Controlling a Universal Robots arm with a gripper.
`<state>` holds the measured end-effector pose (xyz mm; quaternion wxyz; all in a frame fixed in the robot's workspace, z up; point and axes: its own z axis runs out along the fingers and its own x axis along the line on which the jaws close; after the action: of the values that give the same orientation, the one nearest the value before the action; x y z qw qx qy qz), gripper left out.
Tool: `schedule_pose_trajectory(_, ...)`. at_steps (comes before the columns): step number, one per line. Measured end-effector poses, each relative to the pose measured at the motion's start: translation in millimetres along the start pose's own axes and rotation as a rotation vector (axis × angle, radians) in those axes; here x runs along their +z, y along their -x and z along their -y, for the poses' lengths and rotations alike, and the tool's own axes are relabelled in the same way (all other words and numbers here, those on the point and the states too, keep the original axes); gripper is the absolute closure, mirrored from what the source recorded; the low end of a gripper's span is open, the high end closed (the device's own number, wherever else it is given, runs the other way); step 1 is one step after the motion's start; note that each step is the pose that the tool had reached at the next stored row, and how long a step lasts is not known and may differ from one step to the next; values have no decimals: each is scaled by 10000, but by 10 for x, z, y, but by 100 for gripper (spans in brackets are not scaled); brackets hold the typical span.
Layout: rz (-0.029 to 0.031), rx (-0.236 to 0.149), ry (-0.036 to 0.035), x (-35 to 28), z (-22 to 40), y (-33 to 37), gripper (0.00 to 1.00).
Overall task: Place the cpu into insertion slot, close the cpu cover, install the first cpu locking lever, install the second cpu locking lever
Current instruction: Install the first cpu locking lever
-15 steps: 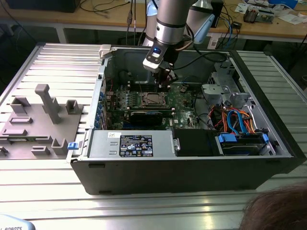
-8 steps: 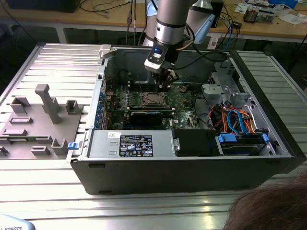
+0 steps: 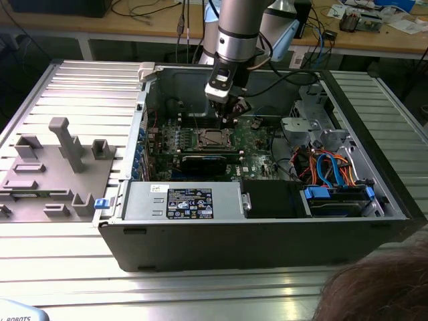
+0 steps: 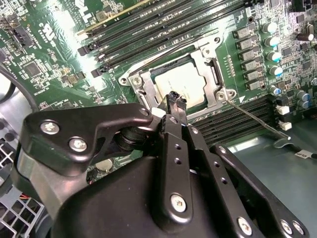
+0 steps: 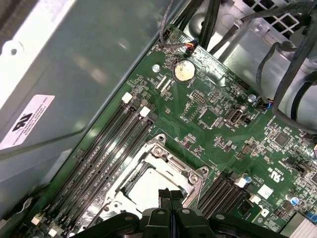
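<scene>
cpu (image 4: 181,82) seated, cpu cover (image 4: 142,85) down, hand (image 4: 176,100) pinched shut & empty just above, locking lever (image 4: 255,118) sticking out, prob not latched yet.

Ribbed aluminium table (image 3: 200,294) — wooden workbench (image 3: 134,28) behind (cables (image 3: 147,11) strewn), grey fixture tray (image 3: 40,194) at exterior view's left.

A lab: cable-strewn workbench (image 3: 394,41), opened computer case (image 3: 267,241).
</scene>
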<state>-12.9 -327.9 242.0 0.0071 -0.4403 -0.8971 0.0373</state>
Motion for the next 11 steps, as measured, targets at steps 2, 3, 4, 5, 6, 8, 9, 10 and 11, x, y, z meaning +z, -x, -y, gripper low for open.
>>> schedule_pose_trajectory(2,5,-69,1,0,0,0,89)
schedule_pose_trajectory(3,9,-125,2,0,0,0,89)
schedule_pose_trajectory(4,13,-181,4,0,0,0,89)
schedule_pose_trajectory(5,17,-227,4,0,0,0,89)
schedule_pose_trajectory(6,21,-276,5,0,0,0,89)
schedule_pose_trajectory(8,26,-351,7,0,0,0,89)
schedule_pose_trajectory(9,28,-386,8,0,0,0,89)
schedule_pose_trajectory(10,32,-429,9,0,0,0,89)
schedule_pose_trajectory(11,33,-462,9,0,0,0,89)
